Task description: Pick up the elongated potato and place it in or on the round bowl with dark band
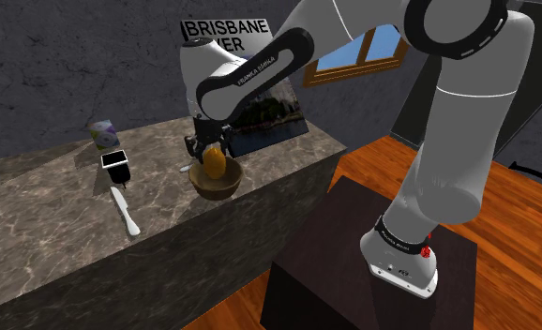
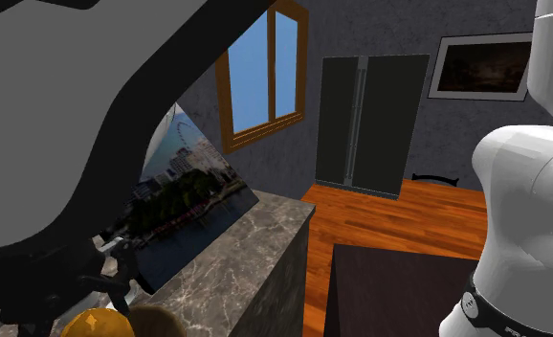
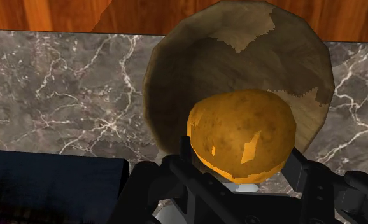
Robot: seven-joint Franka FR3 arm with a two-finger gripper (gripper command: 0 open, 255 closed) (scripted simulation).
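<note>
— Where is the potato?

— The orange-brown, speckled, elongated potato (image 3: pixel 240 130) is in the all-black gripper (image 3: pixel 240 167). The two fingers (image 3: pixel 300 170) pinch it from opposite sides, with one end sticking out past the fingertips.

— And the bowl?

— The round brown bowl (image 3: pixel 176 89) lies straight beyond the fingertips, its mouth open toward the gripper. In the shoulder view the potato (image 1: pixel 215 164) hangs right over the bowl (image 1: pixel 224 187), low between its walls. I cannot tell whether it touches the bottom.

— What is the bowl standing on?

— A grey, white-veined marble counter (image 1: pixel 53 225). The bowl sits near the counter's edge, and orange wooden floor (image 1: pixel 504 244) shows past that edge.

— Anything else close to the gripper?

— Just behind it leans a large poster (image 1: pixel 269 117) of a city skyline, printed "BRISBANE". Away from the gripper, toward the shoulder view's left, stands a small black box with a white top (image 1: pixel 116 165). A white knife (image 1: pixel 124 211) lies flat on the counter nearer the camera, well apart from the bowl.
</note>
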